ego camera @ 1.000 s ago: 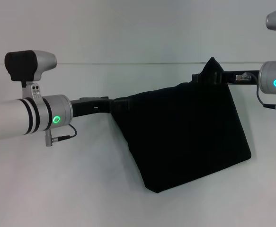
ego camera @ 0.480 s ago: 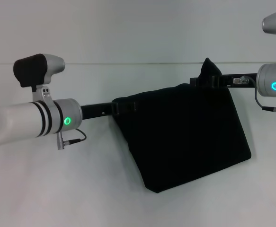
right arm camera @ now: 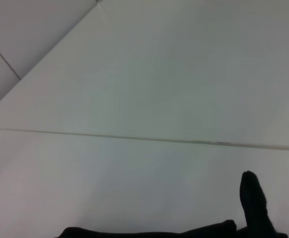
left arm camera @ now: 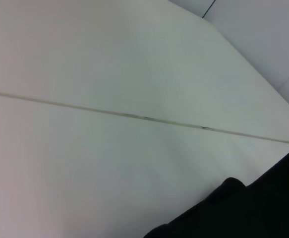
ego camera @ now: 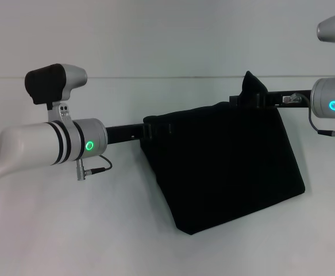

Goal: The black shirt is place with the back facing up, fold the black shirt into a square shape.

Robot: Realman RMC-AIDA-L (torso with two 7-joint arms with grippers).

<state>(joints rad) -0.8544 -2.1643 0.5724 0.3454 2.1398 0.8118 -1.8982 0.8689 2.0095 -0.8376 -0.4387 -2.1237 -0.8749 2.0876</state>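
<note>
The black shirt (ego camera: 224,167) lies folded into a slanted four-sided shape on the white table (ego camera: 69,230), right of centre in the head view; no lettering shows. My left gripper (ego camera: 151,129) is shut on its upper left corner. My right gripper (ego camera: 252,99) is shut on its upper right corner, where a peak of cloth sticks up. The fingers are largely hidden by the black cloth. An edge of the shirt shows in the left wrist view (left arm camera: 253,208) and in the right wrist view (right arm camera: 253,203).
A thin seam (ego camera: 156,77) runs across the table behind the shirt. Bare white table surface lies to the left of the shirt and in front of it.
My left arm has moved to the right, carrying the shirt's upper left corner a little to the right. The right arm has shifted slightly left and the rest of the shirt has stayed in place.
</note>
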